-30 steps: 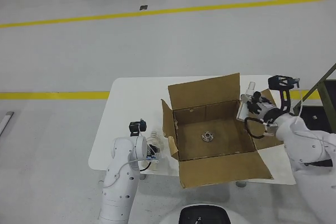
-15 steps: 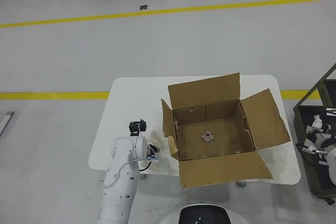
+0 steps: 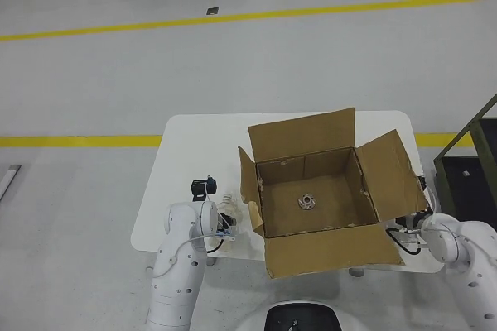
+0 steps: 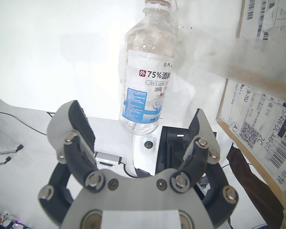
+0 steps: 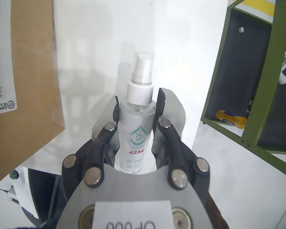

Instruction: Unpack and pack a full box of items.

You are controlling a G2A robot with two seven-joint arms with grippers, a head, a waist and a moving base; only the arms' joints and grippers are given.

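While I stood facing the table (image 3: 199, 149), left gripper (image 4: 137, 117): it hung at the table's front-left edge with its fingers spread wide and nothing gripped between them.
Clear bottle (image 4: 147, 72): labelled and capped, it lay with its base between those open fingers, apart from both, beside the box's left wall.
Box (image 3: 302, 136): it stood mid-table with all four flaps folded out.
Round part (image 3: 306, 201): one small grey piece lay on the box floor.
Right gripper (image 5: 138, 98): it was closed snugly around a spray bottle, low by the table's front-right corner, next to the right flap.
Spray bottle (image 5: 135, 132): it was gripped at the shoulder, its white nozzle pointing away from the wrist.
Green rack (image 5: 250, 72): it stood right of the table, with a yellow object (image 5: 230, 117) inside.
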